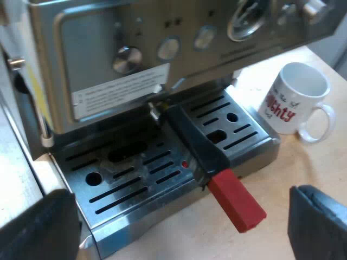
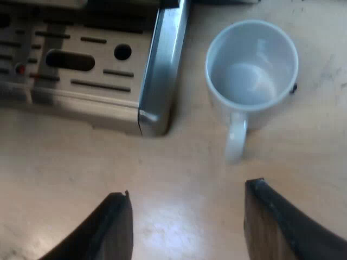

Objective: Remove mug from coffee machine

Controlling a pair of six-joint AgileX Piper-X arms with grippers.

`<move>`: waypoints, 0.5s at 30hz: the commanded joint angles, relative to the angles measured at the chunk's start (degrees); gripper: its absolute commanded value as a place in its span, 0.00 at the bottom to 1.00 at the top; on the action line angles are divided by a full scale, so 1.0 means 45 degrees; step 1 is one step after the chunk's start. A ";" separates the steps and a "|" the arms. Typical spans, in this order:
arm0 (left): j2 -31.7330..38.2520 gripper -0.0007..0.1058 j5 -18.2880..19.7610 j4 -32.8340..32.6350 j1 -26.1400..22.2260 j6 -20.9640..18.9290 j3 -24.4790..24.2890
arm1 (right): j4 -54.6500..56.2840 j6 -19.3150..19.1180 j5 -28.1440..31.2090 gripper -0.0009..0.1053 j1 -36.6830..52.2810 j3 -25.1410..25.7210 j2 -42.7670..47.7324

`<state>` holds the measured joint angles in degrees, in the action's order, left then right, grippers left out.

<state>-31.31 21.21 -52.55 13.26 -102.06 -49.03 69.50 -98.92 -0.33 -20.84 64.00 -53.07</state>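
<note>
Steel covers the machine [image 1: 162,54], whose front panel carries a round knob [image 1: 127,58], two round buttons [image 1: 169,47] and a gauge [image 1: 246,21]. A pale label [image 1: 119,92] is stuck across the panel; its print is too small to read. Below sits the slotted tray [image 1: 162,216], its metal corner [image 2: 157,81] showing in the right wrist view too. Everything rests on a light wooden table [image 2: 162,179].

The mug [image 1: 295,97] is off the machine. It stands upright on the table near the tray's corner, with a strip of bare wood between them. It is white and plain inside, and the right wrist view looks down into it [image 2: 252,70] and shows it empty. Its side bears red letters ending in "ghty", with a line of smaller dark script above that I cannot read. Its looped handle [image 2: 236,141] points toward the gap between my right fingers.

The holder [image 1: 195,141] is locked into the machine's front, its dark handle slanting out over the tray and its red end [image 1: 236,200] jutting past the tray's edge.

My left gripper [image 1: 179,216] is spread wide in front of the tray, holding nothing. My right gripper [image 2: 187,192] is spread wide over the table near the mug's handle, holding nothing and not touching it.
</note>
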 commanded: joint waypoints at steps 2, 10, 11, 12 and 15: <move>0.0012 0.75 0.0000 -0.0044 -0.0755 -0.0297 -0.0074 | -0.0193 0.0044 0.0006 0.47 0.1286 0.0341 -0.0740; 0.0012 0.75 0.0043 -0.0167 -0.2234 -0.0500 -0.0074 | -0.0526 -0.0656 0.0006 0.47 0.4156 0.0341 -0.0520; 0.0012 0.75 0.0041 -0.0264 -0.2446 -0.0500 -0.0074 | -0.0645 -0.0800 0.0074 0.47 0.4218 0.0341 -0.0432; 0.0012 0.75 -0.0006 -0.0328 -0.2512 -0.0500 -0.0074 | -0.0670 -0.1000 0.0074 0.47 0.4221 0.0341 -0.0362; 0.0012 0.75 -0.0440 -0.0698 -0.2764 -0.0394 -0.0074 | -0.0705 -0.1502 0.0370 0.47 0.4116 0.0341 0.0108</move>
<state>-31.31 20.11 -55.22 0.80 -103.48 -49.03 66.82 -104.30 1.00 -2.23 64.94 -53.50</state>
